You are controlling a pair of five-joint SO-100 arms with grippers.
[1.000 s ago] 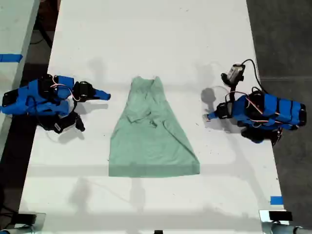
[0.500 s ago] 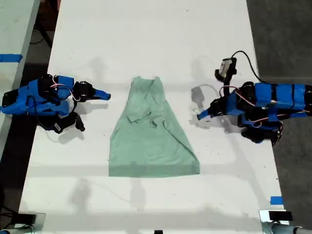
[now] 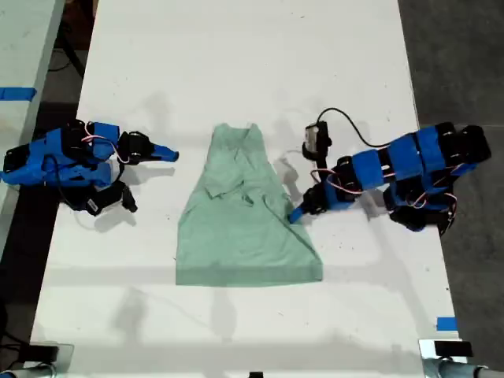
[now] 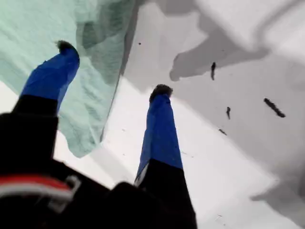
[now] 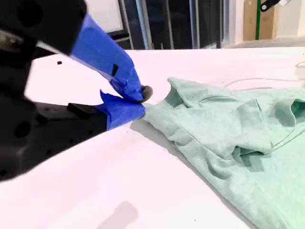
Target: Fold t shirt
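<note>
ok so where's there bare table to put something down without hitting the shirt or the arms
The far stretch of the table beyond the shirt's narrow end is bare, and so is the near strip below its wide hem. It's crowded beside the shirt: my first gripper, open, is at its edge on the exterior view's right, my second gripper close on the left.

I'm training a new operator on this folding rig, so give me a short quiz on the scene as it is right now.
1. True or false: my first gripper is open at the shirt's edge.
2. My second gripper is: A) shut, holding nothing; B) shut on the shirt; C) out of view.
3. Fill in: the shirt lies on a ____ table.
Key: 1 true; 2 A; 3 white.
</note>
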